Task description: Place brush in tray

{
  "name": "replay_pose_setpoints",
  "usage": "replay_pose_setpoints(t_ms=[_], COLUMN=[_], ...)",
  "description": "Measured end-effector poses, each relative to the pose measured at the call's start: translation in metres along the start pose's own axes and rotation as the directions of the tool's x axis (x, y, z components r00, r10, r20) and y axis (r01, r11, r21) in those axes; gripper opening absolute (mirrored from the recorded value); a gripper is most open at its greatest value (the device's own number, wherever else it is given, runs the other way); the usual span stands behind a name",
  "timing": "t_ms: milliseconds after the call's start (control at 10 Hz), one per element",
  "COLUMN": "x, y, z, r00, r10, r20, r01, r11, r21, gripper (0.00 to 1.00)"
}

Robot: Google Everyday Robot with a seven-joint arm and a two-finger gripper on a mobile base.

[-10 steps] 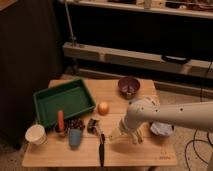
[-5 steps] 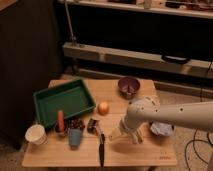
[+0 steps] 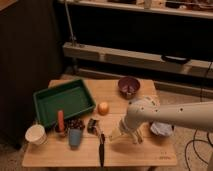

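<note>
The brush (image 3: 101,148) is a slim black stick lying on the wooden table near its front edge, pointing front to back. The green tray (image 3: 65,102) sits at the table's back left and holds nothing. My gripper (image 3: 123,135) hangs at the end of the white arm that reaches in from the right. It is just right of the brush and low over the table. It is open, with nothing between its fingers.
A dark purple bowl (image 3: 128,86) stands at the back right and an orange fruit (image 3: 103,108) mid-table. Along the front left are a white cup (image 3: 36,134), an orange stick (image 3: 60,120), a blue cup (image 3: 75,137) and a small dark item (image 3: 92,125). A pale crumpled thing (image 3: 161,128) lies under the arm.
</note>
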Motion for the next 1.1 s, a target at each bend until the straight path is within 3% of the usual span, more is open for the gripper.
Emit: replay_pose_setpoints(t_ms=[900, 1000, 1100], x=[0.0002, 0.0005, -0.0025], y=[0.0001, 0.0002, 0.0056], z=[0.0001, -0.0004, -0.0049], r00=[1.0, 1.0, 1.0], r10=[-0.001, -0.002, -0.019], r20=[0.0, -0.001, -0.005], r01=[0.001, 0.002, 0.019], r11=[1.0, 1.0, 0.999], r21=[0.0, 0.004, 0.031], gripper=[0.8, 0.8, 0.8])
